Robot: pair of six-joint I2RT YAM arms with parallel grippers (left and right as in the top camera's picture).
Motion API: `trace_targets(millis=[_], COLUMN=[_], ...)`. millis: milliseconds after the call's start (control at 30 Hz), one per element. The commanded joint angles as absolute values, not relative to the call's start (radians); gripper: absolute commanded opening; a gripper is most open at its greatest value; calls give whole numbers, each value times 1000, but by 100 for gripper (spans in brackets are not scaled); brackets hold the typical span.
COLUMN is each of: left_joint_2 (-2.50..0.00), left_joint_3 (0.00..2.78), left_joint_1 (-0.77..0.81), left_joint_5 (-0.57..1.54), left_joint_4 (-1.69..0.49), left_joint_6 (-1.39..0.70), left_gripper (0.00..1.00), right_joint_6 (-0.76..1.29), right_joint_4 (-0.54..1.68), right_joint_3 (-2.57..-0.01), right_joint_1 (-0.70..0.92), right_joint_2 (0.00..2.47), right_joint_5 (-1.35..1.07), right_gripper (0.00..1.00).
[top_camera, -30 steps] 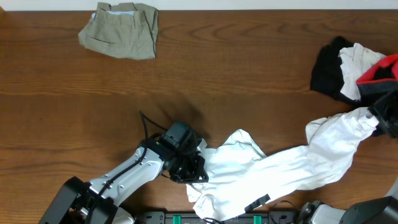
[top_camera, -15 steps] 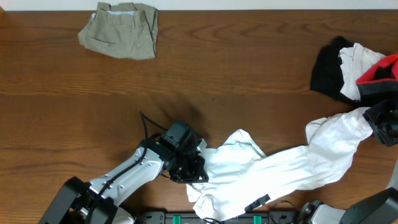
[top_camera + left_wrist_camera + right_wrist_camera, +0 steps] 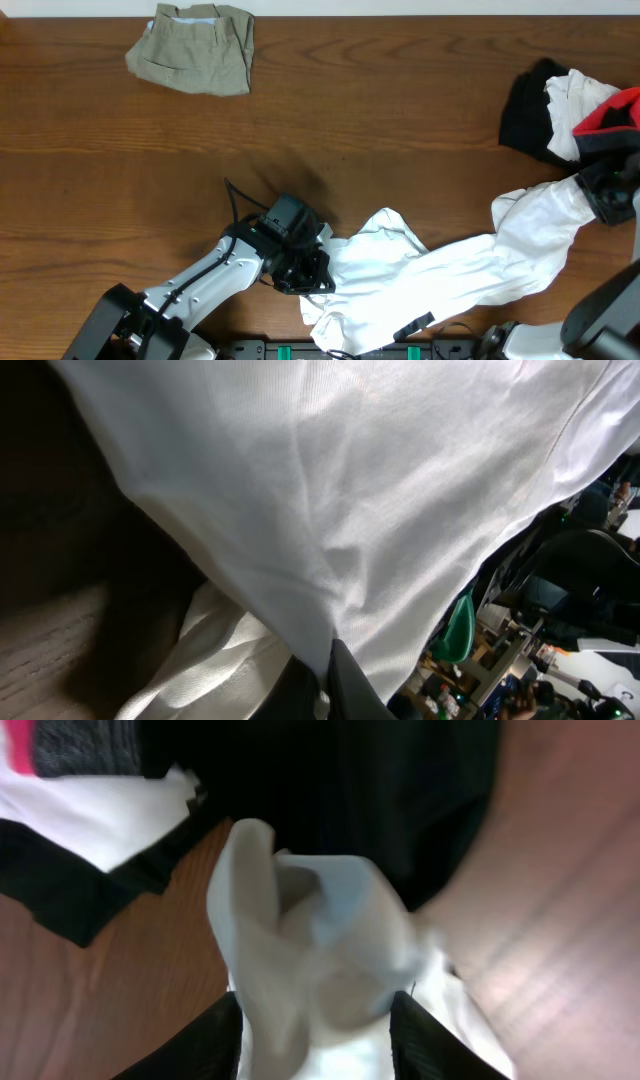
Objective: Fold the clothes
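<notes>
Holding the white top [image 3: 470, 270] at its left end only. Spread as a long rumpled band along the near side of the desk [image 3: 400, 130], from low centre up toward the right edge, with a small black mark [image 3: 415, 328] close to the front rim.

At the left end: left pincer [image 3: 305, 272] clamped fully closed on the cloth, down low at the desk. From the left wrist, little to see but the white top [image 3: 350, 510] draped across the view, folds bunching toward a dark fingertip [image 3: 340, 685] at the bottom edge.

At the right end: right pincer [image 3: 600, 195] partway open, coming down over a thick bunch of the same garment, just beside the pile at the right edge. From the right wrist, a twisted wad of the white top [image 3: 320, 940] loose beyond the two dark fingers [image 3: 210, 1040] of the right pincer [image 3: 318, 1035], standing up above them.

In that pile: a black piece [image 3: 525, 115], a white piece [image 3: 575, 100] on top of it, a red piece [image 3: 612, 112] at the frame edge.

Well apart, at the far left of the desk: a khaki garment [image 3: 195, 45], loosely folded.
</notes>
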State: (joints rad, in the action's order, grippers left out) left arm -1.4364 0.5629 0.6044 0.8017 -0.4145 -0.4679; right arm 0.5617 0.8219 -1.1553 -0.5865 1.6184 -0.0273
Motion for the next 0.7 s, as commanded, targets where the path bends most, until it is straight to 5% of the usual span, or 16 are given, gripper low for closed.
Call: trace_targets(millis=[0, 333, 667], left_joint_2=[-1441, -1439, -1356], left_joint_3=[562, 562, 563], left_joint_1=[607, 607, 607], left_joint_5=[803, 804, 827], left_joint_4=[-416, -416, -416], left_joint_6=[-458, -488, -493], left_gripper=[6, 6, 6], right_joint_6=[535, 534, 538], right_joint_4=[806, 817, 851], right_joint_3=[-1147, -1152, -1154], right_joint_1=[-555, -542, -543], right_joint_2=[1657, 1632, 1534], right_joint_5=[-34, -30, -27], right_gripper=[45, 31, 1])
